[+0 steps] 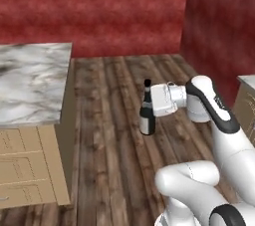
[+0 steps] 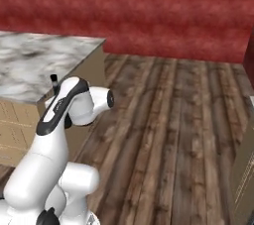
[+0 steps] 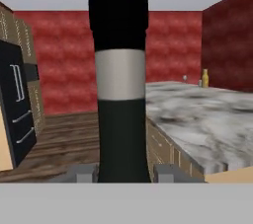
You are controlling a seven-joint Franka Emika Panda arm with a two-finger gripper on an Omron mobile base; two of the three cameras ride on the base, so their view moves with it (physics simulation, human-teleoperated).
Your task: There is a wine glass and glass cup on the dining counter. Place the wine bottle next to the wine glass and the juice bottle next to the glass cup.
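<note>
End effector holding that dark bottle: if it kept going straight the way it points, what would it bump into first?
Apart from the wine bottle the end effector holds, the way looks free until the red wall; depth is unclear.

red wall (image 1: 99,11) stands behind, plank floor (image 2: 173,135) lies below, a black fridge (image 3: 17,109) sits at the hand view's left edge.

Wine bottle (image 1: 146,115) upright in the air above the floor (image 1: 114,120), right of the surface (image 1: 30,83) over drawers (image 1: 25,170), juice bottle (image 3: 204,78) far back on that surface, wine glass (image 3: 185,78) just left of it
</note>
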